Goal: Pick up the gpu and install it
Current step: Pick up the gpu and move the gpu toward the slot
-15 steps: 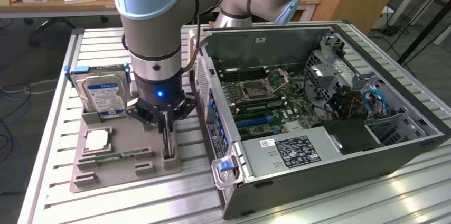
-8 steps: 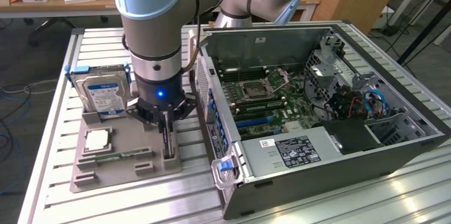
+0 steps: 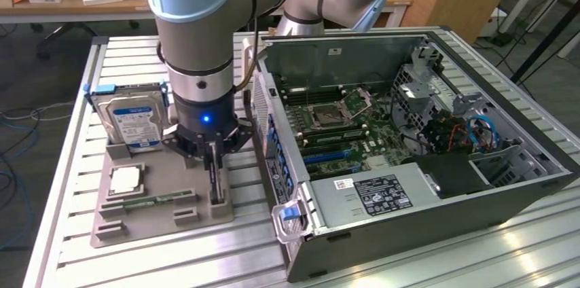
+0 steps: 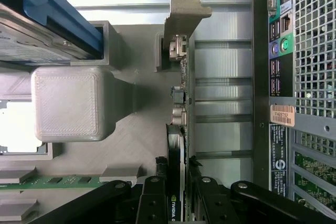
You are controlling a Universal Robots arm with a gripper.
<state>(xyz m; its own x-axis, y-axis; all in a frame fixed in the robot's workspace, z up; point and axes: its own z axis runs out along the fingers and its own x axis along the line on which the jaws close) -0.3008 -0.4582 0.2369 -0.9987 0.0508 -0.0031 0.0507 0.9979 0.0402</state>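
Grey tray (image 3: 172, 189) on the desk (image 3: 181, 264) carries the hard drive (image 3: 136, 121) at the exterior view's left, then the gpu (image 4: 181, 77) on edge. The gripper (image 4: 177, 170) has its jaws narrow, pinching the card's faces from above; its length runs alongside the computer case (image 3: 435, 234).

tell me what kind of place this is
Probably a robotics lab or workshop set up for PC assembly: a robot arm reaches over a slatted metal table, beside an open computer tower, with a grey fixture tray holding a hard drive.
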